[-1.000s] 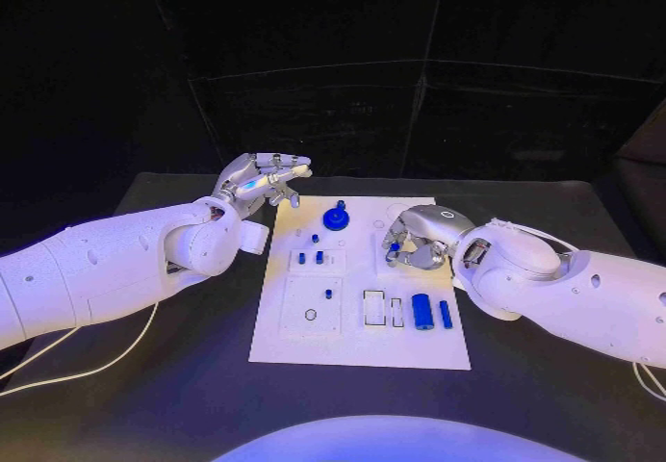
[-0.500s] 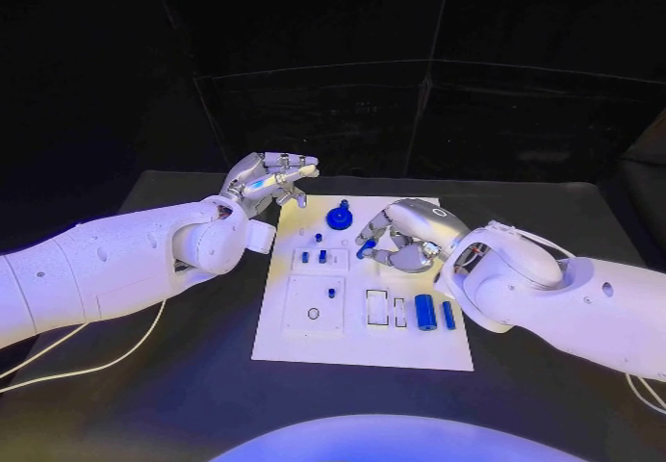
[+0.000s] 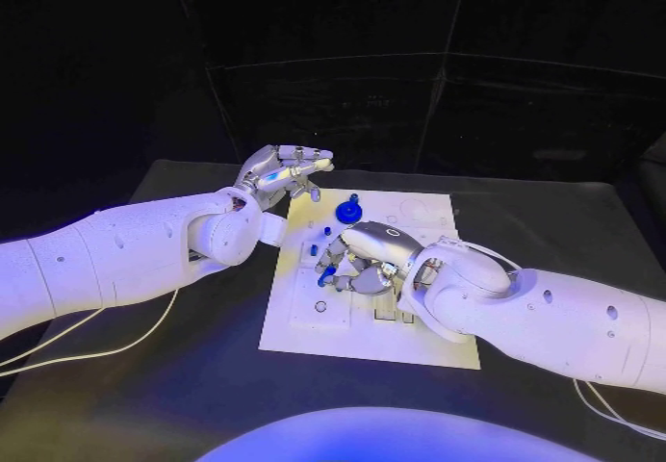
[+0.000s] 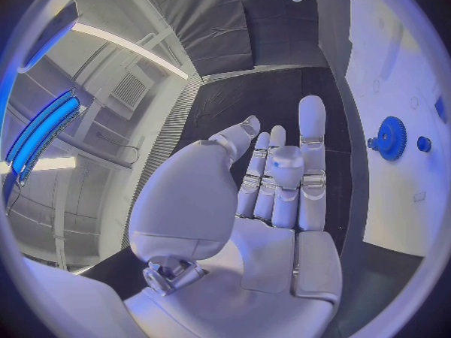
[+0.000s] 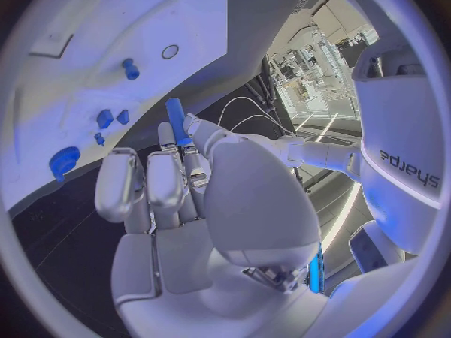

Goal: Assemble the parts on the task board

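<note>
The white task board [image 3: 361,342] lies mid-table. My right hand [image 3: 364,255] hovers over its middle and pinches a blue peg [image 3: 329,276] between thumb and fingers; the right wrist view shows that peg [image 5: 177,122] sticking out past the fingertips of the hand [image 5: 179,203]. A blue gear [image 3: 348,212] stands at the board's far end, with small blue parts [image 3: 322,232] just in front of it. My left hand [image 3: 285,171] is raised beside the board's far left corner, fingers extended and holding nothing; the left wrist view shows this hand [image 4: 273,188] near the gear [image 4: 390,137].
An oval hole [image 3: 320,307] sits in the board's left half, below the held peg. A white cable [image 3: 84,337] trails over the black table [image 3: 166,404] under my left arm. My right forearm covers the board's right side.
My right hand has carried the blue peg leftward, from the board's right side to above its left half. The left hand stays raised at about the same spot. The camera has shifted.
</note>
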Robot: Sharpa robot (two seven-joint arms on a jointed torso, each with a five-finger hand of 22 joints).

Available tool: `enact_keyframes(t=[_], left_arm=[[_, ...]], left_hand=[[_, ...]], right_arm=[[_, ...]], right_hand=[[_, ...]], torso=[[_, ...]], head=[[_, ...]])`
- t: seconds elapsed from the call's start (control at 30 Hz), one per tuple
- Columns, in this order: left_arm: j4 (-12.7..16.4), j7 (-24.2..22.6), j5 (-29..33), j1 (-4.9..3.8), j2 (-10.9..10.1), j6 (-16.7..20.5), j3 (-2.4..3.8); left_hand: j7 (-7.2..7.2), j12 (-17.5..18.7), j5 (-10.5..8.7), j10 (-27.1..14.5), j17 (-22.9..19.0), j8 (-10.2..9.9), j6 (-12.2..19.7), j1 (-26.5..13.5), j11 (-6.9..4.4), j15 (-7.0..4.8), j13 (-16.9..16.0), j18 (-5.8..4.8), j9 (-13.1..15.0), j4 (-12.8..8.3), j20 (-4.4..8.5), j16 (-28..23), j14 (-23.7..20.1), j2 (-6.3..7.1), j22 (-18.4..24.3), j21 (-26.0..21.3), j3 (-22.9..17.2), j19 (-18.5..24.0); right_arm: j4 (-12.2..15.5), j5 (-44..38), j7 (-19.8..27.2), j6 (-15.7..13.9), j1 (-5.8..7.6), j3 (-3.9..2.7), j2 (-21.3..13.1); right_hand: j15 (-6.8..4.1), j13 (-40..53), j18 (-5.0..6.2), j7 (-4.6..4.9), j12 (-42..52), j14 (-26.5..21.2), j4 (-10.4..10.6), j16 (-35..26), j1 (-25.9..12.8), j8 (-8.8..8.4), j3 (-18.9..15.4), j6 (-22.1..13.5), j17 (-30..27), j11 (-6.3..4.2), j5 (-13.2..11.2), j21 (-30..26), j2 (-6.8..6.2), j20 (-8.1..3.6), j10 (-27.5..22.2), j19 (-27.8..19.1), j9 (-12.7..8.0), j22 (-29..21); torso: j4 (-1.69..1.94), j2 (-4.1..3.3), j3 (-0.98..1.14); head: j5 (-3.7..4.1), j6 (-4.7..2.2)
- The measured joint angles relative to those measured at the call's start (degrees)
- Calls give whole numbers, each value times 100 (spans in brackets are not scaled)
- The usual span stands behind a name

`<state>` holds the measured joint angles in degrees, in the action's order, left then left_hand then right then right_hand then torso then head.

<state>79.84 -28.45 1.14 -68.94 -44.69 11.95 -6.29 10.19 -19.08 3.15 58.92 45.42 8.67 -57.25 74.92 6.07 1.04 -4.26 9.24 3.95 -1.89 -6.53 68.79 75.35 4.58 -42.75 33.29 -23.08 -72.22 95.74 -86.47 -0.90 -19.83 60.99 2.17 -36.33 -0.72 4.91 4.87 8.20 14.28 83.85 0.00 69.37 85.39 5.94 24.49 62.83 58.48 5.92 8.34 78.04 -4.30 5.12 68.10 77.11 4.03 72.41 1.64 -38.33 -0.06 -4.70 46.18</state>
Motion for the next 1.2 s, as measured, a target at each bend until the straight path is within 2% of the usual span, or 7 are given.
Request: enact_keyframes(t=[0.2,0.4,0.77,1.2], left_arm=[[0,4,0,0,22,14,1],[-4,6,0,-1,33,22,1],[-11,7,0,-2,43,25,1],[-18,11,0,-2,46,23,1]], left_hand=[[14,0,0,-7,0,0,15,0,7,0,0,0,0,0,0,0,0,0,3,0,0,0],[14,0,0,-7,0,0,14,0,7,0,0,0,0,0,0,0,0,0,3,0,0,0],[14,0,0,-7,0,0,14,0,7,20,0,0,0,0,0,0,-20,0,3,0,0,0],[14,0,0,-7,1,0,14,0,7,20,0,0,0,0,0,0,-20,0,2,0,0,0]], right_arm=[[-184,-85,64,257,-71,56,167],[-280,-208,69,485,-96,71,250],[-355,-428,-1,791,-125,77,316],[-396,-670,-209,821,-145,70,379]], right_hand=[[0,-3,0,0,-22,0,-15,0,-1,0,15,0,-3,0,1,0,-1,0,0,0,0,0],[0,-3,0,0,-42,0,-104,0,-54,0,103,0,-10,0,0,0,-54,0,0,0,-4,0],[0,1,0,0,-65,0,-149,0,-60,-24,147,0,-15,0,-1,0,-60,0,0,-1,-4,-6],[0,6,1,0,-60,0,-150,-1,-59,-24,147,0,-15,0,-2,0,-58,0,0,-1,-3,-6]], torso=[[-1,8,3],[-7,8,11],[-13,8,14],[-12,8,10]], head=[[-124,40],[-219,37],[-239,66],[-241,82]])
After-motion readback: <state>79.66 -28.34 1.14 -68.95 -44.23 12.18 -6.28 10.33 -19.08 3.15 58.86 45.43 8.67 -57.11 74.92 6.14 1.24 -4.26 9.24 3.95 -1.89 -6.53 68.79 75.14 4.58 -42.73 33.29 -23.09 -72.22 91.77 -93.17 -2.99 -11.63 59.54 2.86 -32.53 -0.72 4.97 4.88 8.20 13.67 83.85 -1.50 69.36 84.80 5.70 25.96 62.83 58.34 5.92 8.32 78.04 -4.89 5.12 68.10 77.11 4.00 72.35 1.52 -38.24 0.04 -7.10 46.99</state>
